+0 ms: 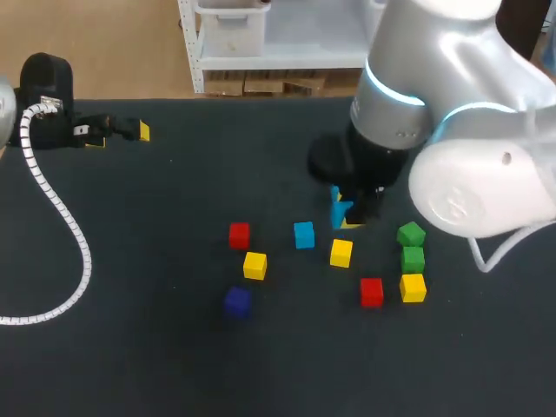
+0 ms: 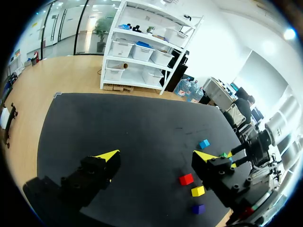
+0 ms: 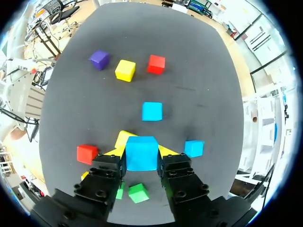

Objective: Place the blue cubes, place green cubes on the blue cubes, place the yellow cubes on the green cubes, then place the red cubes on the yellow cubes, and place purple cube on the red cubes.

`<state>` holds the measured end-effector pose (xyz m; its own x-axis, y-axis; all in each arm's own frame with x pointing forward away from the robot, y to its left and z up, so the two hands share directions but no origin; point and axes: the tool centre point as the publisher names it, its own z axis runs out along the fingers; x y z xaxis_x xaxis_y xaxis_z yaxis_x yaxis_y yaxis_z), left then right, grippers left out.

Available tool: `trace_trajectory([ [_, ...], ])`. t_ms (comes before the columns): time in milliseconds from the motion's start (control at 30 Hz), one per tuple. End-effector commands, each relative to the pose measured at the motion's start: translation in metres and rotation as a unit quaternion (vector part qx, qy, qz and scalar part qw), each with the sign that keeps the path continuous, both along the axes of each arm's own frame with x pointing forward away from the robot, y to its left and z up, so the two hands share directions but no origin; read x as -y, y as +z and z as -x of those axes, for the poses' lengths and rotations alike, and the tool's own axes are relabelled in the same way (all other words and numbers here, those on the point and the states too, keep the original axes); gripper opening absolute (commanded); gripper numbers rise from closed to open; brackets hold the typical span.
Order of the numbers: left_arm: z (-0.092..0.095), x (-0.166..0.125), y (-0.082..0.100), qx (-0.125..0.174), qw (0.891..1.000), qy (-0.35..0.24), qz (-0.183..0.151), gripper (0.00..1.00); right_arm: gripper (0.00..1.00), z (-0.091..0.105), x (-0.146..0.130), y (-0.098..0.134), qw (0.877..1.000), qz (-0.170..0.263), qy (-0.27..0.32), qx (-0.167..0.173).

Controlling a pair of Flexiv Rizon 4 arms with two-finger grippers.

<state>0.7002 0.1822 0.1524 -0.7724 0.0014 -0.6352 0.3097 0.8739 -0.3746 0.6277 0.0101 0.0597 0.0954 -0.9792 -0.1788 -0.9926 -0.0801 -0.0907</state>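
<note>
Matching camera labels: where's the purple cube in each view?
Head view: purple cube, lower middle, just below a yellow cube.
Left wrist view: purple cube, lower right, by the left gripper's right finger, beside that yellow cube.
Right wrist view: purple cube, far ahead of the right gripper, beside the yellow cube.
Shared landmark: that yellow cube, red cube just past it.

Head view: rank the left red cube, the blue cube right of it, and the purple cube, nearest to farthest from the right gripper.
1. Free blue cube, just left of the right gripper, which holds a second blue cube.
2. Left red cube, farther left in the same row.
3. Purple cube, far left and closer to the robot.
</note>
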Motion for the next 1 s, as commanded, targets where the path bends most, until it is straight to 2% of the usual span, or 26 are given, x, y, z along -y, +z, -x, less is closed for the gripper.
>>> trace_trajectory([
  [33,0.000,-0.002,-0.001,0.003,1.000,-0.003,0.005,1.00,0.00,-0.017,-0.007,-0.006,1.000,0.005,0.000,-0.016],
  [300,0.000,-0.002,-0.001,0.003,1.000,-0.003,0.005,1.00,0.00,-0.035,-0.027,-0.024,1.000,0.013,0.018,-0.011],
  [600,0.000,-0.002,-0.001,0.003,1.000,-0.003,0.005,1.00,0.00,-0.067,-0.048,-0.038,0.999,0.041,0.010,-0.010],
  [1000,0.000,-0.002,-0.001,0.003,1.000,-0.003,0.005,1.00,0.00,-0.105,-0.051,-0.057,0.997,0.068,-0.030,-0.023],
])
